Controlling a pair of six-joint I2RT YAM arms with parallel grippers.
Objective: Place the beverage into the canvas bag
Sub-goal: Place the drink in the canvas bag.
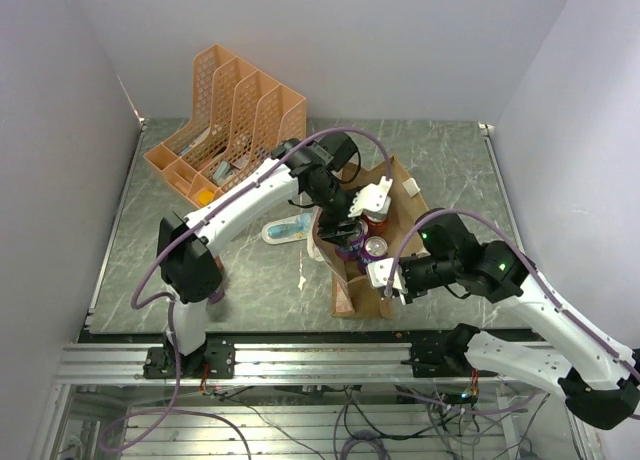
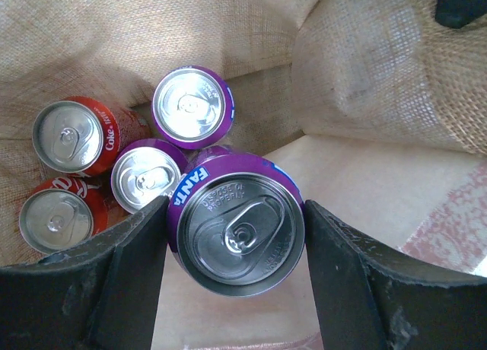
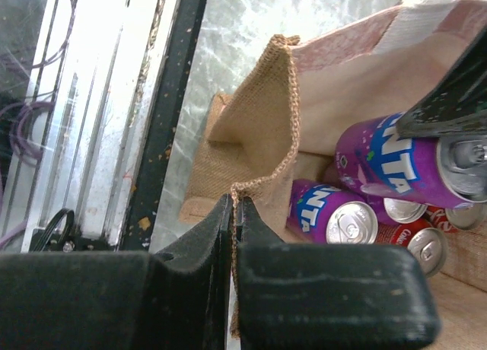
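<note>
The beverage, a purple Fanta can (image 2: 236,228), is upright between the fingers of my left gripper (image 2: 236,205), which is shut on its sides. The can hangs inside the mouth of the canvas bag (image 1: 398,180), above several cans lying in it: red Coke cans (image 2: 72,137) and purple ones (image 2: 194,106). From the right wrist view the held can (image 3: 388,163) sits above those cans. My right gripper (image 3: 234,205) is shut on the bag's woven rim (image 3: 285,99) at its near corner and holds the mouth open.
An orange mesh file organiser (image 1: 235,110) stands at the back left of the grey table (image 1: 150,250). A pale blue flat object (image 1: 285,230) lies just left of the bag. The metal rail (image 1: 300,360) runs along the near edge.
</note>
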